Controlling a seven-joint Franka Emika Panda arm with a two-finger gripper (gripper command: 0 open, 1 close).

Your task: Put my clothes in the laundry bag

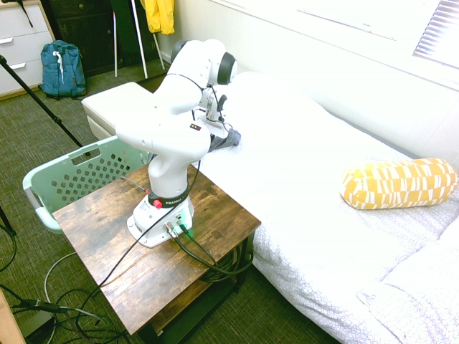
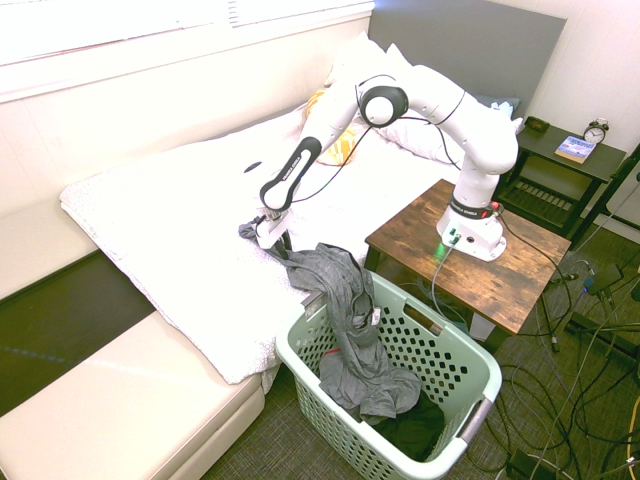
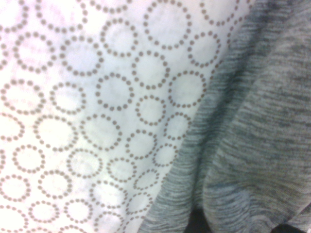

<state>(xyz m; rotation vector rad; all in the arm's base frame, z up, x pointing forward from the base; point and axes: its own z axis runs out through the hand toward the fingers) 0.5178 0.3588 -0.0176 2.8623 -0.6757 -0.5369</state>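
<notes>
White arm (image 2: 430, 100) outstretched, claw (image 2: 268, 236) steeply downward, fingers' gap unclear.

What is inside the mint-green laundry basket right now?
The laundry basket holds the lower part of a grey garment draped over its rim from the bed, plus something dark underneath, mostly covered.

White bedspread with dotted-circle print (image 2: 170, 230) directly beneath gripper (image 2: 268, 232). Yellow-and-white patterned bolster pillow (image 1: 399, 183) well apart from it, further along the bed. Dark-stained wooden side table (image 2: 500, 275) near, off the bed's edge. Small blue fabric backpack (image 1: 62, 69) far off, on the carpet.
</notes>
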